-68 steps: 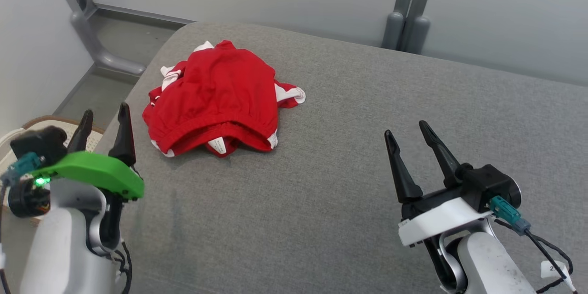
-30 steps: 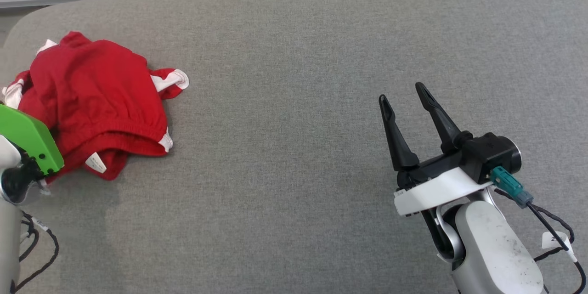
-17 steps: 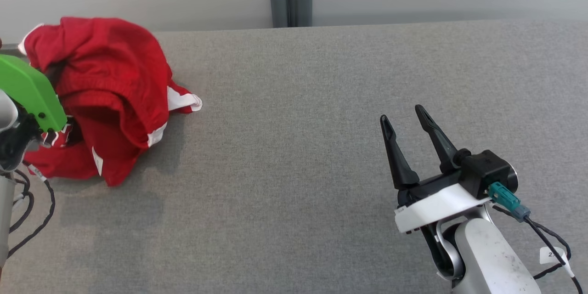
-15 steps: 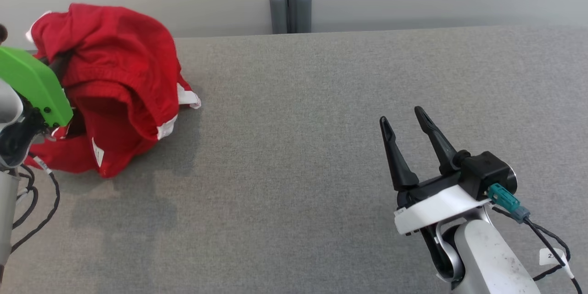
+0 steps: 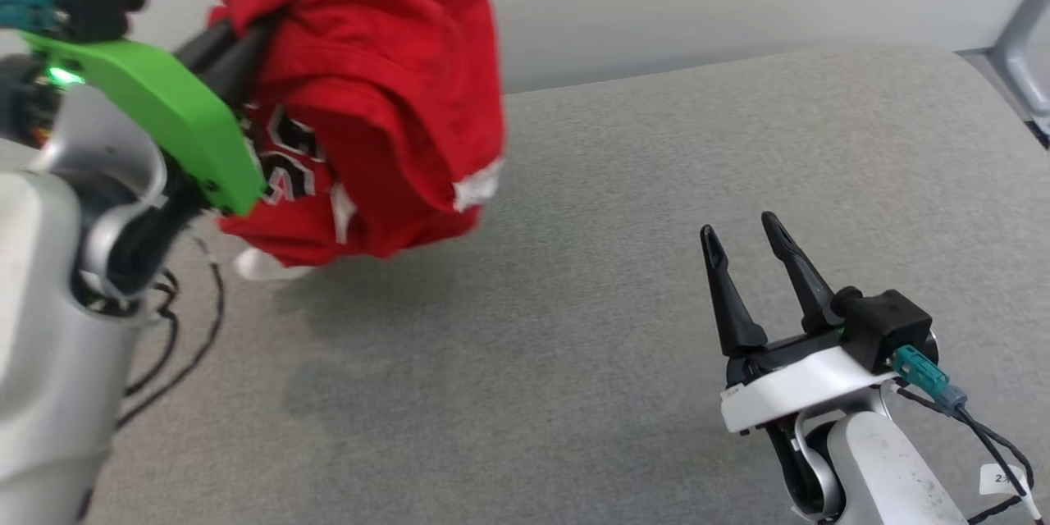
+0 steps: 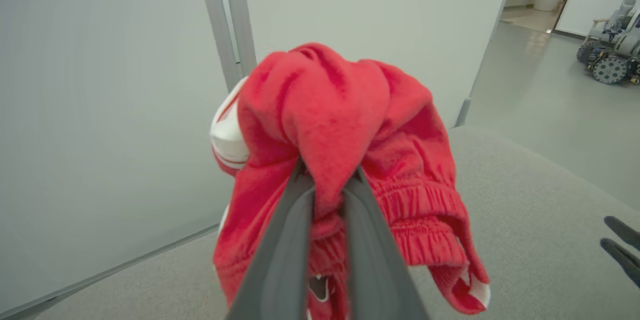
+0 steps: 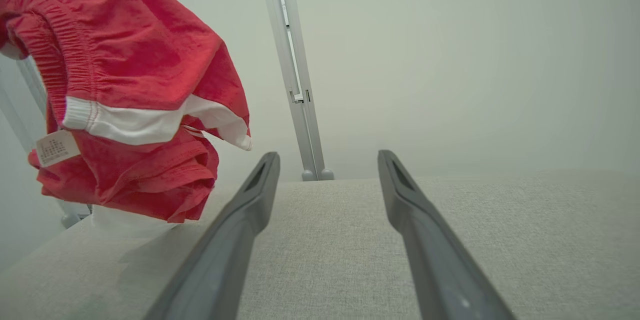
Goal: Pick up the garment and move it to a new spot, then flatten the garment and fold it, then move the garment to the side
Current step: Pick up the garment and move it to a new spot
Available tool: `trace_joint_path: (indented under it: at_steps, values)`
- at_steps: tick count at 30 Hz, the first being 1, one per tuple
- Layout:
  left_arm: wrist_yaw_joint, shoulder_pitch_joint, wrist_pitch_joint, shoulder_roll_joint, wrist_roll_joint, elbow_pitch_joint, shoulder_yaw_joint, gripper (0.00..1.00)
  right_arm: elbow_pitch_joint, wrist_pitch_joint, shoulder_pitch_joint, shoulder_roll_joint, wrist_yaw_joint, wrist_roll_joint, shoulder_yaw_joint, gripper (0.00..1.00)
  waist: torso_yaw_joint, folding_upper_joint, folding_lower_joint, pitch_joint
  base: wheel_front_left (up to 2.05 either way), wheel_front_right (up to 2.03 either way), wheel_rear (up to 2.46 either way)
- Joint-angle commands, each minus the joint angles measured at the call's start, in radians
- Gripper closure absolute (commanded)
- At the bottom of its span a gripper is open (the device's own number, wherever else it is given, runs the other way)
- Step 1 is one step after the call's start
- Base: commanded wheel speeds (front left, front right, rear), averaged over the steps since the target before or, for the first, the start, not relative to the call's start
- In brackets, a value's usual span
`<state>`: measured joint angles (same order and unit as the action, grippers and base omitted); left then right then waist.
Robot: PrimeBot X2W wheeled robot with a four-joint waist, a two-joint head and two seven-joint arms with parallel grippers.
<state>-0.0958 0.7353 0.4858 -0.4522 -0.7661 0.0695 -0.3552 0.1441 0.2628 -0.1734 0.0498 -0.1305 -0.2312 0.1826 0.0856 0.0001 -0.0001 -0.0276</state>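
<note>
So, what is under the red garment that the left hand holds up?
Under the garment lies grey fabric surface in shadow, with a white bit at the lower edge. The left hand is shut on a fold; bunched cloth hides its fingertips.

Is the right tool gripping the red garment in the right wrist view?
No, the right tool stands open and empty above the grey surface, the red garment hanging apart from it.

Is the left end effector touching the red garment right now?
Touching. The left wrist view shows the left end effector clamped on a fold of the red garment, with fabric bulging out above the pinch.
</note>
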Motion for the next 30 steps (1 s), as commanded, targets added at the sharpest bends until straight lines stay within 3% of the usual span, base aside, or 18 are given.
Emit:
trace_joint_path:
  at_steps: [1, 9, 18, 19, 20, 24, 30]
  values:
    - [0.008, -0.032, -0.002, 0.013, -0.013, -0.015, -0.007, 1.00, -0.006, 0.003, 0.004, 0.001, 0.000, -0.004, -0.003, 0.00, 0.043, -0.0001, 0.0001, -0.004, 0.00, 0.00, 0.00]
    - [0.041, -0.222, -0.132, 0.101, 0.054, -0.013, -0.098, 1.00, -0.014, 0.003, -0.016, 0.002, 0.000, -0.023, -0.005, 0.00, 0.106, -0.0001, 0.0001, -0.050, 0.00, 0.00, 0.00]
    - [0.016, -0.326, -0.324, 0.194, 0.158, 0.300, -0.223, 1.00, -0.007, 0.003, -0.026, 0.001, 0.000, -0.009, -0.011, 0.00, 0.115, -0.0001, 0.0001, -0.065, 0.00, 0.00, 0.00]
    - [0.015, -0.323, -0.347, 0.209, 0.164, 0.339, -0.230, 0.74, -0.005, 0.003, -0.027, 0.001, 0.000, -0.005, -0.007, 0.00, 0.111, -0.0001, 0.0001, -0.063, 0.00, 0.00, 0.00]
    - [0.013, -0.319, -0.367, 0.221, 0.169, 0.369, -0.236, 0.00, -0.001, 0.003, -0.027, 0.001, 0.000, -0.003, -0.006, 0.00, 0.107, -0.0001, 0.0001, -0.061, 0.00, 0.00, 0.00]
    - [0.006, -0.298, -0.447, 0.260, 0.164, 0.441, -0.233, 0.00, 0.010, 0.003, -0.018, 0.001, 0.000, 0.008, -0.008, 0.00, 0.082, -0.0001, 0.0001, -0.050, 0.00, 0.00, 0.00]
    - [0.009, -0.296, -0.540, 0.267, 0.173, 0.440, -0.221, 0.00, 0.018, 0.003, 0.002, 0.001, 0.000, 0.020, -0.014, 0.00, 0.031, -0.0001, 0.0001, -0.022, 0.00, 0.00, 0.00]
